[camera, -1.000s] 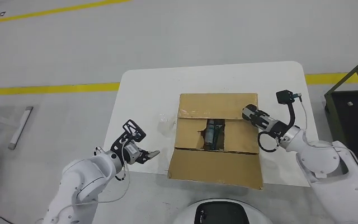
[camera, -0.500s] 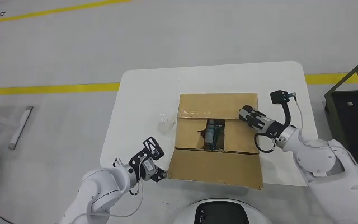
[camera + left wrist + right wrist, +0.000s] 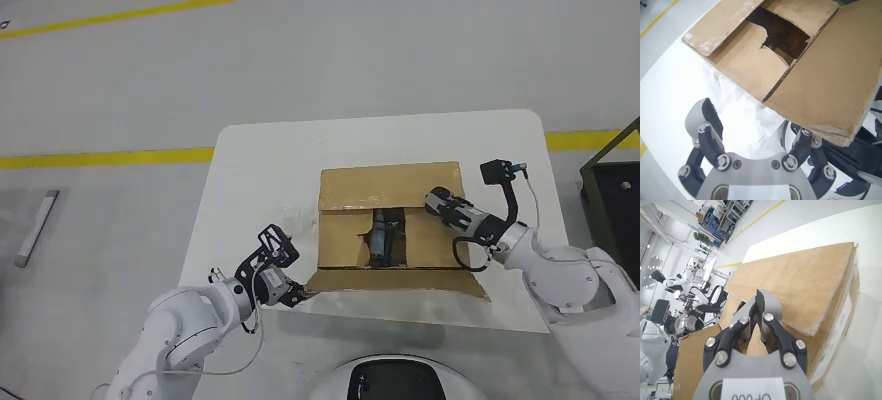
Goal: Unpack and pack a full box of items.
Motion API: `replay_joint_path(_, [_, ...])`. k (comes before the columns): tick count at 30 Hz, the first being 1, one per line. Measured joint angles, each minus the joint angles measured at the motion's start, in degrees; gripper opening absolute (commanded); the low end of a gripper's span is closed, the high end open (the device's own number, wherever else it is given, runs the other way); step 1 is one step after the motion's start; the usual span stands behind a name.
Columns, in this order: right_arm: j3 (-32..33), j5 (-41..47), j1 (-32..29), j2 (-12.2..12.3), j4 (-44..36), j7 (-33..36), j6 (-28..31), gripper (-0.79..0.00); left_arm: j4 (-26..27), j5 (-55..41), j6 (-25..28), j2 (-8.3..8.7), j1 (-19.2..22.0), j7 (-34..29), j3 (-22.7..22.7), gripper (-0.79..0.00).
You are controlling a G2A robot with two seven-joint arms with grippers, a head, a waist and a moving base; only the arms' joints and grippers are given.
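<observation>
Slippage threatens: left jaws, open at the raised flap's (image 3: 400, 282) corner, may lose it; right jaws, closed atop the box (image 3: 380, 185), could shove it along the counter (image 3: 260, 170).

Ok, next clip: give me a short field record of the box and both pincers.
box: cardboard, flaps partly open, gap in the middle
table: white, under the box
items: dark, seen through the gap, kind unclear
left pincer: open, at the box's near corner
right pincer: shut, above the flaps on the box's other side
near flap: raised, its corner hides one left pincer finger
</observation>
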State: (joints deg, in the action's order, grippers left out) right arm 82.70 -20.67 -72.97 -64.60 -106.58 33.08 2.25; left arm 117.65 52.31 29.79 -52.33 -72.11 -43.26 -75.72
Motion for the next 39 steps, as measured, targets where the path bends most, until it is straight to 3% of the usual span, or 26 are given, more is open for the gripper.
replay_joint_path(11, [1.76, -21.84, -1.65, 0.83, -14.29, -4.55, -1.08, -0.785, -4.13, 2.1, -4.77, -1.23, 9.23, -0.15, 4.89, 0.0])
replay_joint_path(20, [-3.21, -38.2, -4.96, 0.81, -16.1, -8.42, -1.18, -0.785, -10.45, 9.22, -8.58, -3.29, 18.4, 0.53, 13.57, 0.0])
replay_joint_path(26, [-10.19, -45.55, -4.19, -0.22, -9.73, -12.35, -6.51, -0.785, -13.45, 10.08, -9.76, -4.21, 20.23, 0.86, 16.41, 0.0])
replay_joint_path(32, [-14.68, -44.48, -0.35, -1.5, -3.73, -12.79, -10.34, -0.785, -14.22, 10.77, -8.86, -4.38, 20.36, 2.07, 15.98, 0.0])
replay_joint_path(39, [-16.7, -43.78, 2.03, -2.29, -1.0, -10.82, -10.23, -0.785, -13.07, 11.02, -7.96, -4.11, 19.01, 1.76, 13.82, 0.0])
